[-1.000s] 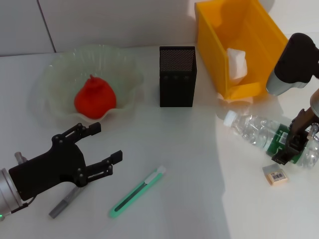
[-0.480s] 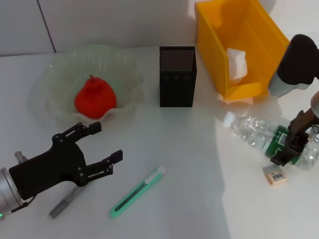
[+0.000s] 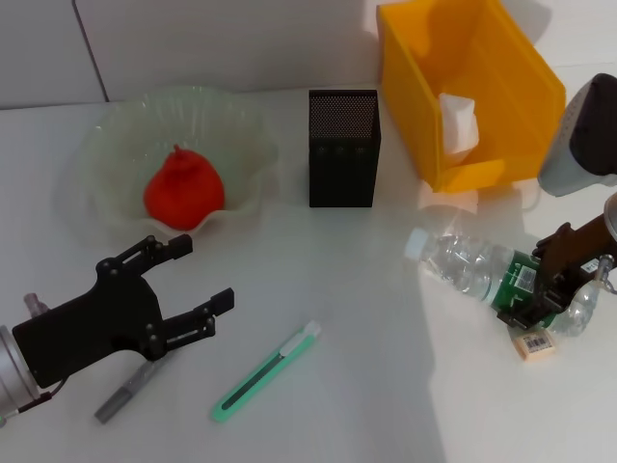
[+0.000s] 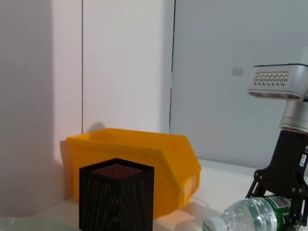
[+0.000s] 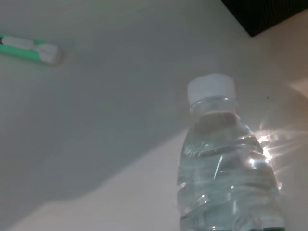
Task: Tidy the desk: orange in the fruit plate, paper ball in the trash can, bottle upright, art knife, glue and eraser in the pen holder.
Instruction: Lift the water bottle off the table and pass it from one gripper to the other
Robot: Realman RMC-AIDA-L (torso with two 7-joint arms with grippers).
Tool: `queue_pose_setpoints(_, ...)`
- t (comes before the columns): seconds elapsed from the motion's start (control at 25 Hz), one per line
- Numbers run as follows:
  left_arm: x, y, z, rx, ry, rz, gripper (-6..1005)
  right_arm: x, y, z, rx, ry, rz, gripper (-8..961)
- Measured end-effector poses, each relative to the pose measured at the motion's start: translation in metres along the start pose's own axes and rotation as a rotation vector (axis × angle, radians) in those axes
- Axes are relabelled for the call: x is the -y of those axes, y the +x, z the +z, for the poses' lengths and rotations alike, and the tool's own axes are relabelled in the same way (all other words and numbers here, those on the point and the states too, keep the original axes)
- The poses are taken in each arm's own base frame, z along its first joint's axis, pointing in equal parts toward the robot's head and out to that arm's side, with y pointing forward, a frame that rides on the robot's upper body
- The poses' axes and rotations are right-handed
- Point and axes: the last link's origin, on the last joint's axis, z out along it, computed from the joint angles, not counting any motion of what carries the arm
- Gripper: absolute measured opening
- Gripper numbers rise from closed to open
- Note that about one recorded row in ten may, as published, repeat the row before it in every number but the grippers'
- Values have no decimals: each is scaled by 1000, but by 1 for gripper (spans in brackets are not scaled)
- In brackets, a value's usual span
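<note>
White surface (image 3: pixel 366 318): right gripper (image 3: pixel 545 289) clamped on the lying bottle (image 3: pixel 472 268); left gripper (image 3: pixel 198 289) hovers, fingers apart.

We see a clear plastic bottle (image 5: pixel 226 163) filling the near part of the right wrist view, its white cap (image 5: pixel 211 89) pointing away from the camera; sunlight glints sharply off its ribbed shoulder; the white desk (image 5: pixel 106 120) beneath is split between shade and a sunlit patch; a green art knife (image 5: pixel 29 48) lies well apart from the bottle; a dark corner of the pen holder (image 5: pixel 267 14) shows beyond the cap.
</note>
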Motion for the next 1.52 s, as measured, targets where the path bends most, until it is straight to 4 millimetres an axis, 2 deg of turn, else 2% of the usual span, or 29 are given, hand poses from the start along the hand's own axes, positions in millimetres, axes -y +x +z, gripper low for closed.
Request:
queue_pose_setpoints(0.64,7,7,-6,-58,55,-5,859,7,19,-22,313,-41,67,769)
queue_pose_setpoints(1.04,9,13,-8,-98,63,5,859,-9,25,-37,518,-117,24,761)
queue_pose_setpoints(1.2,11,25,-10,-225,98,-69,859,-15,28,-45,653,-124,-23,762)
queue_pose_setpoints(1.28,13,33,-12,-361,129,-199,860,-16,29,-45,681,-125,-27,762)
queue_pose_setpoints(1.32,13,33,-12,-361,129,-199,860,-18,29,-45,716,-126,-40,762)
queue_pose_setpoints(1.44,11,36,-11,-429,127,-261,860,-21,30,-41,811,-135,-70,761)
queue_pose_setpoints(1.52,4,43,-8,-485,63,-292,860,-25,33,-36,912,-144,-93,761)
